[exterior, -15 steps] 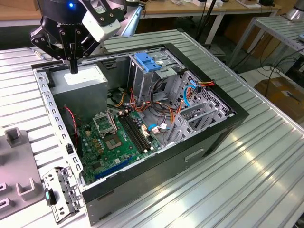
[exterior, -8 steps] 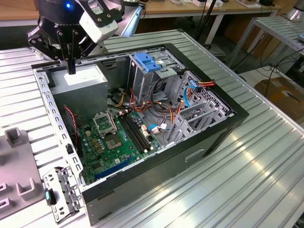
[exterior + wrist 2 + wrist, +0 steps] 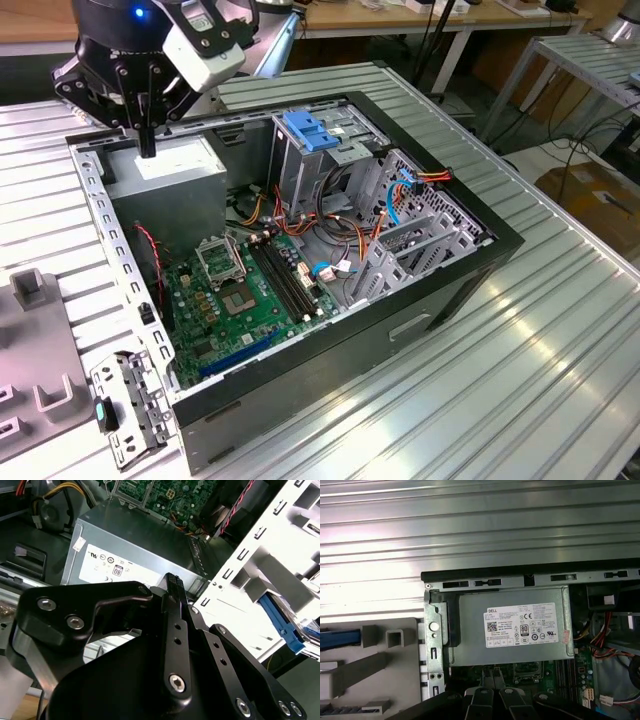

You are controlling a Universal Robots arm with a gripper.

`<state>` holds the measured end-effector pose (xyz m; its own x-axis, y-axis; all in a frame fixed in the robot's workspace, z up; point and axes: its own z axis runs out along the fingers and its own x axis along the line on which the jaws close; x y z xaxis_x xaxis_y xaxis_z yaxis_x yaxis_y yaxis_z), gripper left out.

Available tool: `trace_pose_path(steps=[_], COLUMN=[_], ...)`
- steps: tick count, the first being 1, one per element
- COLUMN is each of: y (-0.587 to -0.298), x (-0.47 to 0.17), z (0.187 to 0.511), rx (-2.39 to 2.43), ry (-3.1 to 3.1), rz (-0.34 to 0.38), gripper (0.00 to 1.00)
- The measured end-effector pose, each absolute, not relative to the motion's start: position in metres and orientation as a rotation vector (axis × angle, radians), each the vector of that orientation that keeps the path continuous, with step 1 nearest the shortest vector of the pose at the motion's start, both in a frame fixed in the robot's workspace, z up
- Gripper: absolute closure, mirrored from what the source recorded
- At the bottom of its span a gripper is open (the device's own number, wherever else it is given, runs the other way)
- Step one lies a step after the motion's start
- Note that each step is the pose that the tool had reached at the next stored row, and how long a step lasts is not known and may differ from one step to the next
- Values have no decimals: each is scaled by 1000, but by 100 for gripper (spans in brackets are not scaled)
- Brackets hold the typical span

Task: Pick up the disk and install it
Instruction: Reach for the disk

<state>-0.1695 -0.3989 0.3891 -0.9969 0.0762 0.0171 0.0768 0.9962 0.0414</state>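
Gripper: I see the gripper (image 3: 147, 142) hanging over one corner of the open computer case (image 3: 330, 370), above the grey power supply box (image 3: 165, 175).
Fingers: the fingers (image 3: 172, 580) are clenched, pad against pad, and I see nothing between them.
Below the fingers: the top of the power supply box with its white sticker (image 3: 520, 625). I cannot tell if the tips touch it.
Disk, place: the disk (image 3: 337, 638) is outside the case, in the grey holder (image 3: 375, 665) that lies beside the case. From the fingers it is off to the side, beyond the perforated case wall (image 3: 434, 645), and well apart from them.
Disk, visible part: I make out mostly a blue side rail, also in the second wrist view (image 3: 280, 625). The dark casing I cannot make out.
Disk, long axis: the rail is long and straight and runs crosswise to that case wall. One end points toward the case, so toward the side of the fingers.
Inside the case: the green motherboard (image 3: 235, 300) lies past the power supply box from the fingers. The metal drive cage with a blue handle (image 3: 310, 135) stands upright further on.
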Motion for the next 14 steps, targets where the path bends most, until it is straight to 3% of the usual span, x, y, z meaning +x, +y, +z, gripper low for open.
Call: trace_pose_path(steps=[14], y=[-399], x=[-175], z=[388], rx=[-120], ry=[-3115], rz=[-65], gripper=[89])
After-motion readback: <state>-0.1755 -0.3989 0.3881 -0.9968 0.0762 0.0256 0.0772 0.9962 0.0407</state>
